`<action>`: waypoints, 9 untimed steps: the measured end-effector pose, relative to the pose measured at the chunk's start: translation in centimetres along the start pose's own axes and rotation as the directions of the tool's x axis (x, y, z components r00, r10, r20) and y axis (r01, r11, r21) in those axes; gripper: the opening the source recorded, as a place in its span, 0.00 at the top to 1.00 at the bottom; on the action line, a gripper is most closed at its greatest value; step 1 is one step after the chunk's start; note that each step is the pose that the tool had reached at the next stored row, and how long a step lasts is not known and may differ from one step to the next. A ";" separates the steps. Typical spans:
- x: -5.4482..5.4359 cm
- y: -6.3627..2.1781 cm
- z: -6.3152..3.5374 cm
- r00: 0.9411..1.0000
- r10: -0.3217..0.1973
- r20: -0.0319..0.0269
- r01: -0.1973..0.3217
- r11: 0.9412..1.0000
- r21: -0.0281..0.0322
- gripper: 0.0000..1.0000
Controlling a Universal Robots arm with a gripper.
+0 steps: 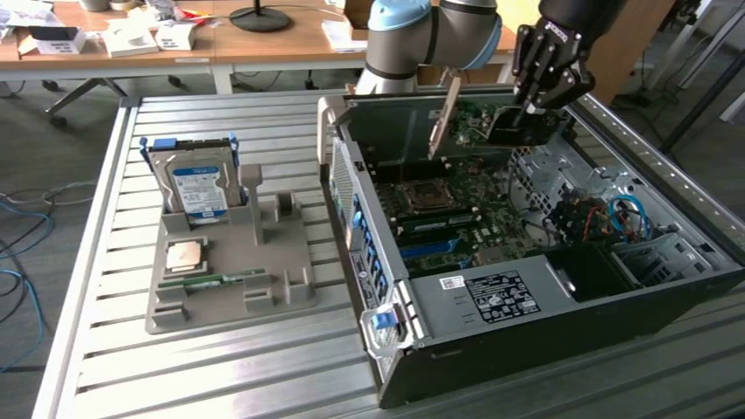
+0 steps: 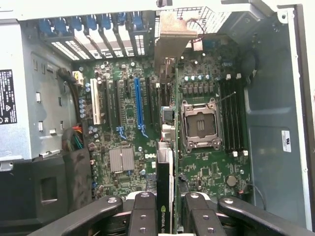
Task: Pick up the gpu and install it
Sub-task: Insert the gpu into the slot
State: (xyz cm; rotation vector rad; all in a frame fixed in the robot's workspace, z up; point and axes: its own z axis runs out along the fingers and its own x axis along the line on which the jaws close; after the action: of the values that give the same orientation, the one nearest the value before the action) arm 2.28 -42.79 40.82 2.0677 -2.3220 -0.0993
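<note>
One gpu point(image 1: 498, 127), a dark card with a green board and a pale metal bracket at one end, held on edge in the mouth of the open computer case point(image 1: 559, 349), over the motherboard point(image 2: 123, 132) at the end of the case nearest the desk's far edge. One pair of black fingers point(image 2: 142, 211), closed on the card's upper edge from both sides. In the wrist view the card runs edge-on between them, its bracket point(image 2: 172, 39) reaching toward the slotted rear wall of the case. Step in hand, as I judge it: pick-up done, card brought to the slot area, installation not yet finished. Whether its lower edge touches a slot cannot be told. It lies between the blue slot point(image 2: 138, 103) and the empty processor socket point(image 2: 199, 123), beside the blue slot and not over it. Seating would call for the card's contact edge parallel to and directly above its slot, the bracket lined up with a rear opening, and a straight push down with no tilt. One arm point(image 1: 434, 35), reaching in from the desk's far edge, wrist turned straight down into the case. Also on the desk point(image 1: 174, 384), well apart toward the exterior view's left: one grey holder point(image 1: 279, 288) carrying an upright hard drive point(image 1: 195, 185), a processor chip point(image 1: 187, 255) and a slim memory stick point(image 1: 215, 281).
</note>
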 end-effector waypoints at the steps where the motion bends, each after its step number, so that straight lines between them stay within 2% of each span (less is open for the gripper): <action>1: 0.0 0.01 0.00 1.000 -0.001 0.001 0.001 1.000 0.005 0.73; 5: 0.0 0.13 0.01 1.000 -0.004 0.003 0.004 1.000 0.030 0.73; 9: 0.0 0.15 0.01 1.000 -0.018 0.003 0.018 0.999 0.039 0.73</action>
State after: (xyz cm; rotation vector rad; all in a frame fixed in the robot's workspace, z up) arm 2.13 -42.80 40.82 2.1084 -2.3256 -0.0588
